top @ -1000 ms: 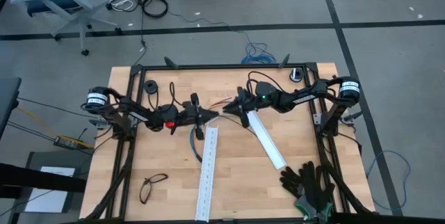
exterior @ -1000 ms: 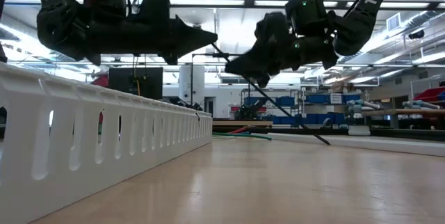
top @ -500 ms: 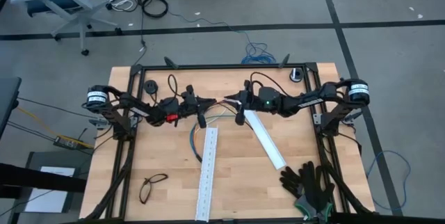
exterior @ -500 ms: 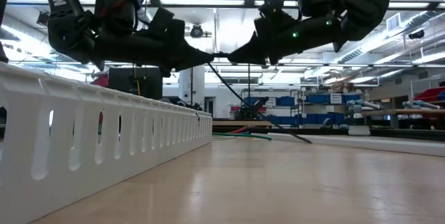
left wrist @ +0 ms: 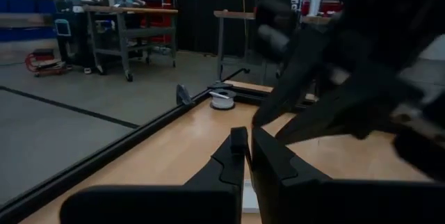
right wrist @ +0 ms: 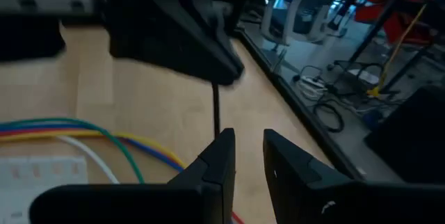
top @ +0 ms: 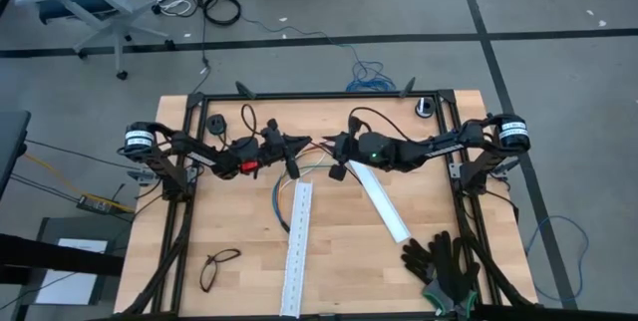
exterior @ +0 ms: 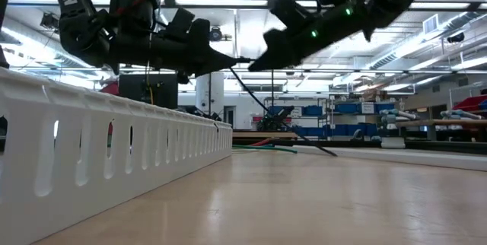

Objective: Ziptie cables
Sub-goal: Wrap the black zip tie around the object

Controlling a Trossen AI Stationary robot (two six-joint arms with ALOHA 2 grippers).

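The left gripper [top: 302, 143], clamped together, and the right gripper [top: 327, 145], slightly apart, meet nose-to-nose above the cables [top: 284, 193] — likely working a tie, which I cannot make out.

1. Left claw [top: 299, 143] is raised above the table, its fingers [left wrist: 240, 156] pressed together.
2. Right claw [top: 329, 145] faces it tip to tip, fingers [right wrist: 221, 156] slightly parted.

The left gripper [left wrist: 247, 156] shows its two dark fingers pressed together over the wooden table [left wrist: 174, 156]. At two o'clock of them looms the other arm [left wrist: 361, 64], blurred and close. At eleven o'clock, near the table's black edge rail [left wrist: 132, 139], sits a small white roll [left wrist: 222, 97].
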